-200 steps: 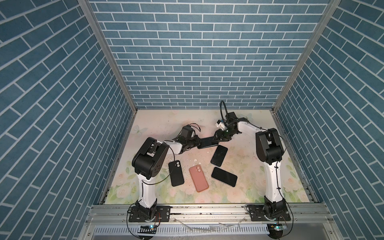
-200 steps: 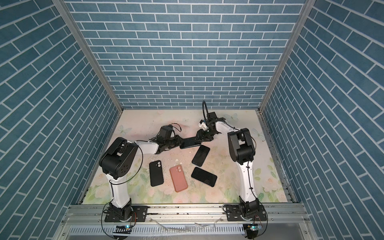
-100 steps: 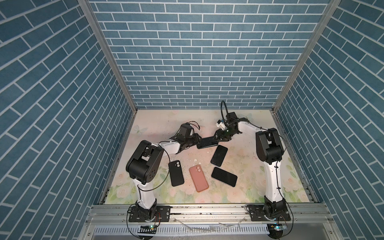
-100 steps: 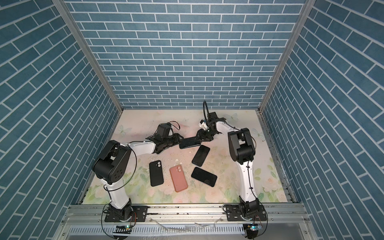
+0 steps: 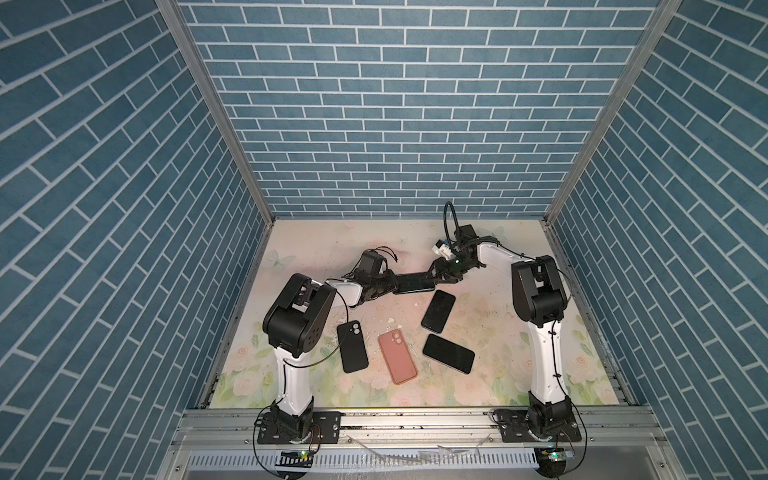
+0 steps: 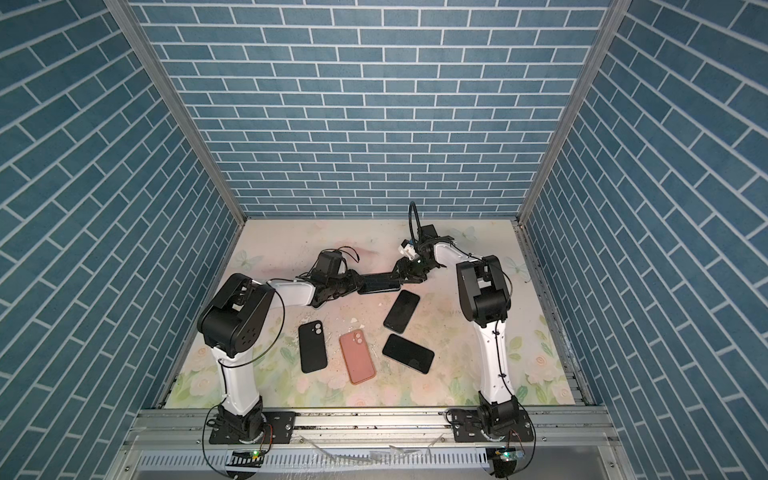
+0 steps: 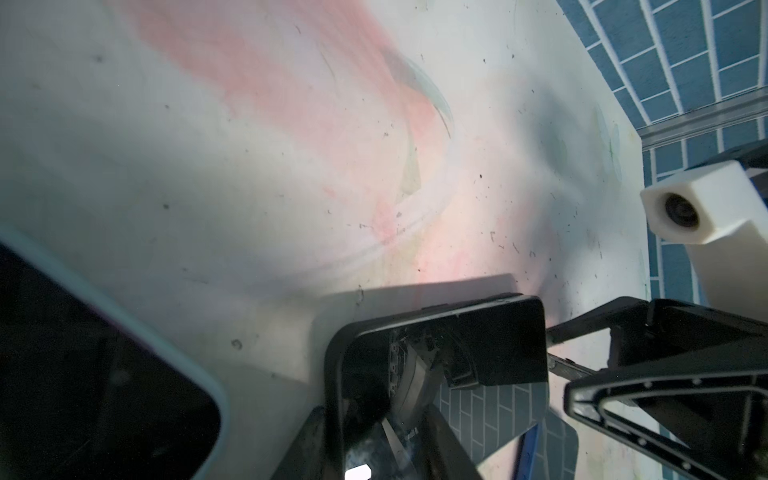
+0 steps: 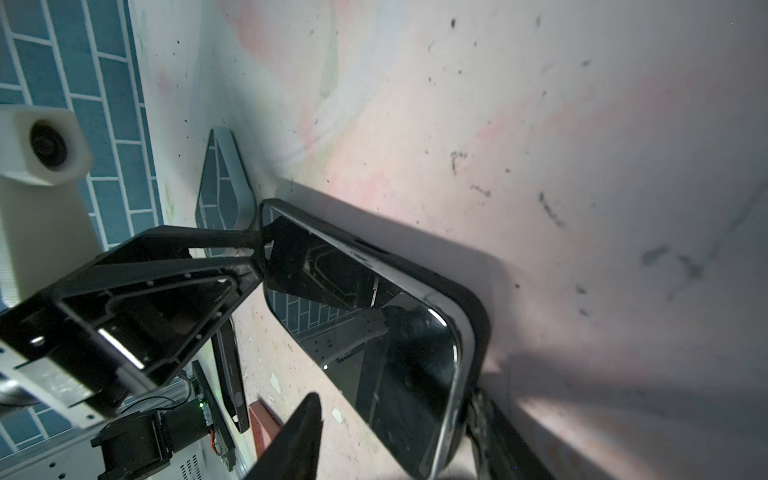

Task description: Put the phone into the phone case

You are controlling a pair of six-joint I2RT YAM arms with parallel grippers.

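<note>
A black phone [image 5: 413,286] [image 6: 379,286] lies in a black phone case [image 8: 478,316] at the middle back of the table, its silver edge showing inside the case rim. My left gripper [image 5: 392,284] [image 7: 374,419] is partly open around one short end, one finger under the case and one over the screen. At the other end my right gripper [image 5: 437,276] [image 8: 397,403] stands open, its jaws on either side of the phone. One of its fingers [image 8: 490,428] is against the case; the other finger [image 8: 303,432] is apart from it.
In front of the cased phone lie a bare black phone [image 5: 438,311], another black phone [image 5: 449,353], a pink case [image 5: 397,357] and a black case [image 5: 352,347]. Blue brick walls close in the floral table [image 5: 498,324] on three sides.
The left arm's elbow swung out to the left and came back. The phone between the two grippers has stayed in place. The right arm has not moved.
</note>
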